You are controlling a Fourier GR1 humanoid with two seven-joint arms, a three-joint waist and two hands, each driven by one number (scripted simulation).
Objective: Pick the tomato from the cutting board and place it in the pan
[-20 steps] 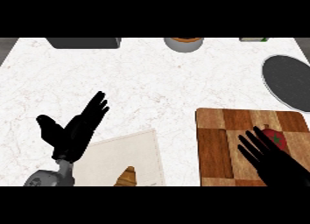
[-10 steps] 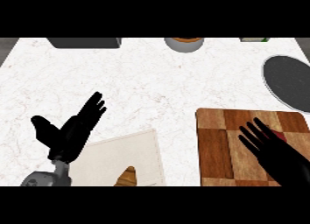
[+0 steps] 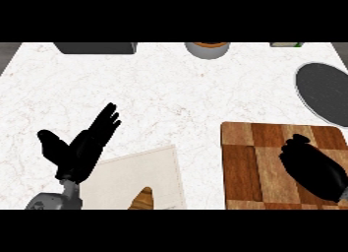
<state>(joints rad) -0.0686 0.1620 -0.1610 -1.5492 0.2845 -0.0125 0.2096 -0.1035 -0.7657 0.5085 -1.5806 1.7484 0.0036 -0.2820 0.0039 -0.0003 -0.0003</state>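
Nearest, at 7 o'clock: left hand [image 3: 79, 150] with fingers straight and spread, thumb out, resting upright over the counter [image 3: 169, 98], holding nothing. Just beside it at 6 o'clock, a pale board [image 3: 144, 172] with a brownish item [image 3: 142, 199] at its near edge, too cropped to name.

At 4 o'clock: right hand [image 3: 313, 167] lying over the wooden cutting board [image 3: 242, 162], fingers curled downward at the tips as if cupped round something. No tomato visible; most likely hidden under that hand, though impossible to confirm.

Judged handling: probably light, round, smooth-skinned, so apt to roll or slip from a shallow grip; soft enough to bruise. Best taken across the widest part, fingers on 1 side and thumb opposite, cupped from above.

Farther, at 2 o'clock: dark round pan [image 3: 329, 93], nearly touching the board's far right corner.

Farthest, at 12 o'clock: a grey bowl [image 3: 206, 49], a dark tray [image 3: 96, 47] at 11, both partly cropped.
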